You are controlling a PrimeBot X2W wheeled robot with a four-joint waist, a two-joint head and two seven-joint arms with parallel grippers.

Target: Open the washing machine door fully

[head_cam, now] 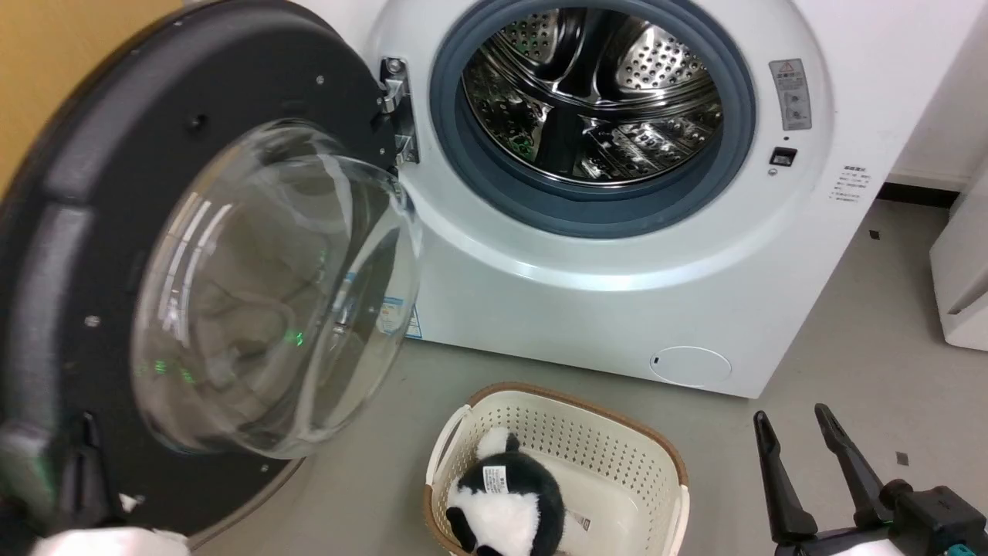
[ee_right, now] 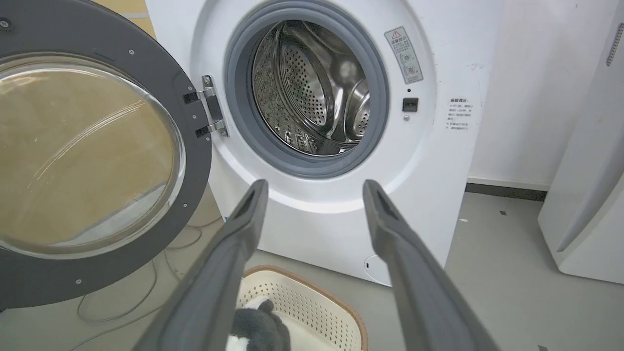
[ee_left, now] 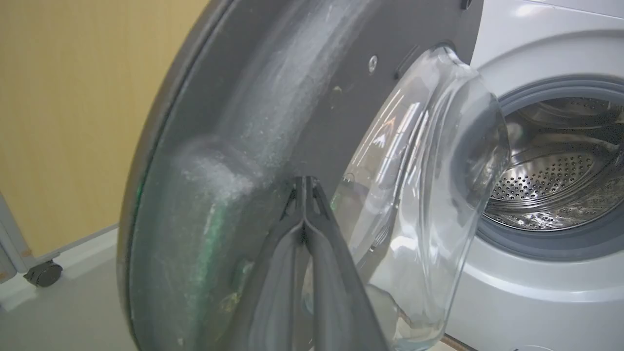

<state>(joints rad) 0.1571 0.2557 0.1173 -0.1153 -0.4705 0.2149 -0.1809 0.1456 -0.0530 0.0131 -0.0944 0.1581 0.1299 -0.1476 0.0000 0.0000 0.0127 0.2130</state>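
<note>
The washing machine door (head_cam: 77,232) hangs open on its left hinge (head_cam: 395,108), with its dark inner face and bulging clear glass bowl (head_cam: 278,293) turned toward me. My left gripper (head_cam: 85,440) is at the door's lower edge. In the left wrist view its fingers (ee_left: 304,183) are shut together with nothing between them, tips against the door's dark inner ring (ee_left: 273,97) beside the glass. My right gripper (head_cam: 791,415) stands open low on the right, away from the door (ee_right: 73,29). Its open fingers (ee_right: 314,187) point at the white washer (ee_right: 317,229) below the steel drum (head_cam: 594,93).
A cream basket (head_cam: 587,432) with a panda plush (head_cam: 502,502) sits on the floor before the washer. A round white filter cap (head_cam: 689,365) is low on the front. Another white appliance (head_cam: 965,270) stands right. Behind the door are a yellow wall (ee_left: 73,122), a caster (ee_left: 44,273) and cables (ee_right: 146,292).
</note>
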